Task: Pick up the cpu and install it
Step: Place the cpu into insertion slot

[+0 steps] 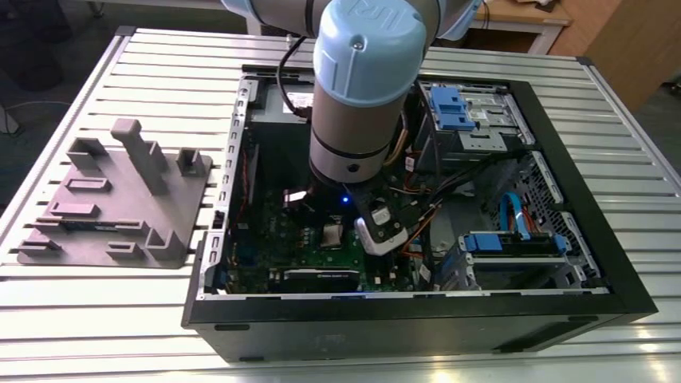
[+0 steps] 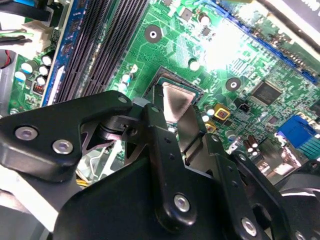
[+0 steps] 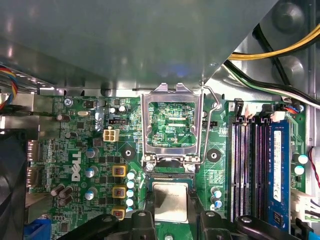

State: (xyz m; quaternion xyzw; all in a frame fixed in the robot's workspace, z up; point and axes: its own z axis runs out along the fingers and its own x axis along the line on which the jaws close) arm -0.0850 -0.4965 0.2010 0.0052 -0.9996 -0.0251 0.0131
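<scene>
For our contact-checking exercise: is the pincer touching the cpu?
Cannot tell. In the second wrist view the pincer closely flanks the cpu, hiding its edges, so contact is unclear.

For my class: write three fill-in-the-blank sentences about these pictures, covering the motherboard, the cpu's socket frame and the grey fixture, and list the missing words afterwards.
1. The motherboard is ___ in colour.
2. Next to the cpu, the socket frame is hinged ___.
3. The grey fixture lies on the exterior view's ___ of the computer case.

Missing words: green; open; left
</scene>
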